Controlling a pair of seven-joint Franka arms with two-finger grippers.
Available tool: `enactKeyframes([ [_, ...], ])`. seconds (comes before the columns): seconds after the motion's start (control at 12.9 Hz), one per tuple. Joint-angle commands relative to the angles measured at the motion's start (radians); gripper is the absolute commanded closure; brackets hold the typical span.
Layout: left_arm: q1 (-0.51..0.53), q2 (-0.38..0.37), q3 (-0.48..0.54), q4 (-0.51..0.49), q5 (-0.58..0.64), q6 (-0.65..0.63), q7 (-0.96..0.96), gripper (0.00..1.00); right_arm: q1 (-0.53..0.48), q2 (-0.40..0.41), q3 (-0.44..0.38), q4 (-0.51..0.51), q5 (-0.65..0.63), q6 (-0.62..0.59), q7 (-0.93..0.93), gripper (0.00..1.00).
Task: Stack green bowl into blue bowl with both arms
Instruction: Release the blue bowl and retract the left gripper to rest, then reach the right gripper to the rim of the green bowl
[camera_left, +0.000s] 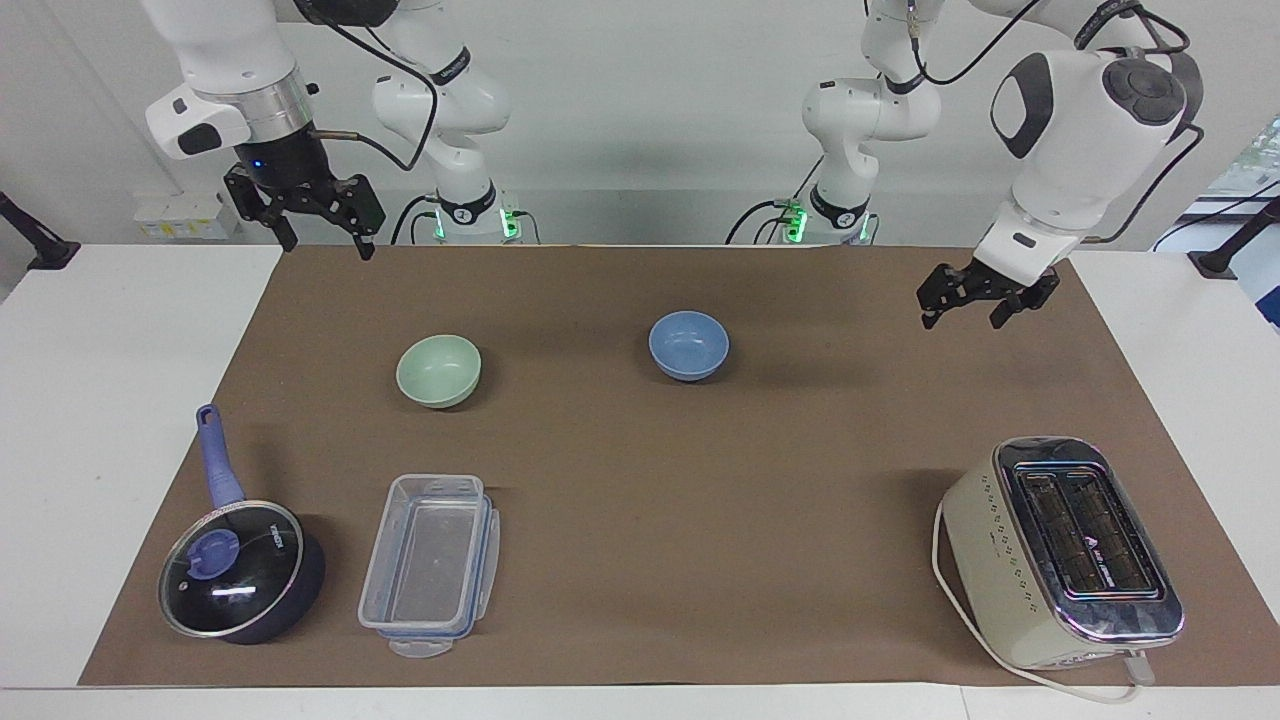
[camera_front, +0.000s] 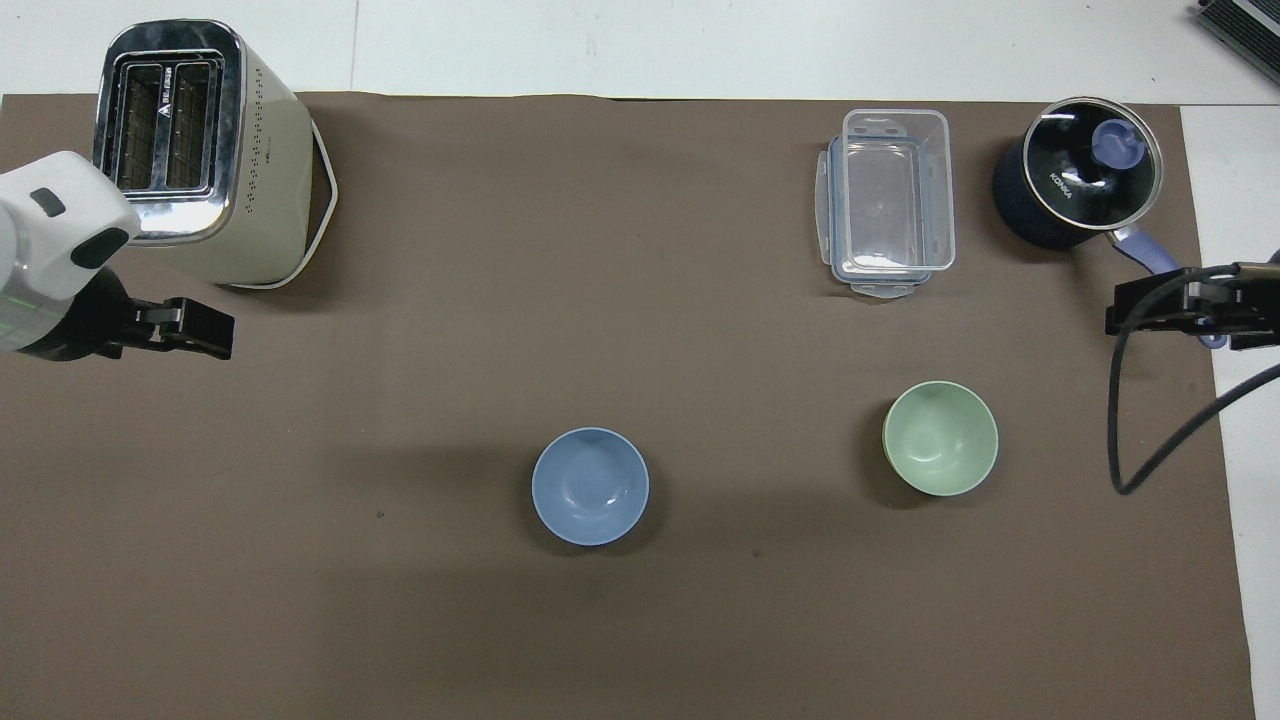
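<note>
The blue bowl (camera_left: 688, 345) (camera_front: 590, 486) stands upright and empty near the middle of the brown mat. The green bowl (camera_left: 438, 370) (camera_front: 940, 437) stands apart from it, toward the right arm's end, also upright and empty. My left gripper (camera_left: 978, 308) (camera_front: 205, 332) hangs open and empty over the mat at the left arm's end, well away from the blue bowl. High over the mat's edge at the right arm's end, my right gripper (camera_left: 320, 236) (camera_front: 1165, 310) waits, open and empty.
A cream toaster (camera_left: 1060, 548) (camera_front: 195, 150) stands farther from the robots at the left arm's end. A clear plastic box (camera_left: 430, 562) (camera_front: 888, 200) and a dark lidded pot (camera_left: 240, 570) (camera_front: 1080, 180) with a blue handle stand farther out than the green bowl.
</note>
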Motion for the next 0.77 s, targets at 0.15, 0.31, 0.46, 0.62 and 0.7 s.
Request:
enactKeyframes([
  [0.15, 0.006, 0.007, -0.007, 0.08, 0.023, -0.094, 0.007, 0.0, -0.055, -0.05, 0.0, -0.184, -0.002, 0.15, -0.079, 0.0],
  [0.31, 0.007, 0.007, -0.007, 0.08, 0.023, -0.089, 0.007, 0.0, -0.06, -0.049, 0.0, -0.28, -0.002, 0.257, -0.094, 0.0],
  [0.46, 0.007, 0.007, -0.007, 0.08, 0.023, -0.091, 0.005, 0.0, -0.061, -0.038, 0.0, -0.368, -0.002, 0.363, -0.096, 0.0],
  [0.62, 0.007, 0.007, -0.007, 0.08, 0.023, -0.089, 0.005, 0.0, -0.067, -0.03, 0.0, -0.492, -0.002, 0.495, -0.1, 0.0],
  [0.7, 0.007, 0.007, -0.007, 0.08, 0.023, -0.091, 0.005, 0.0, -0.079, -0.017, 0.0, -0.546, -0.002, 0.562, -0.124, 0.0],
])
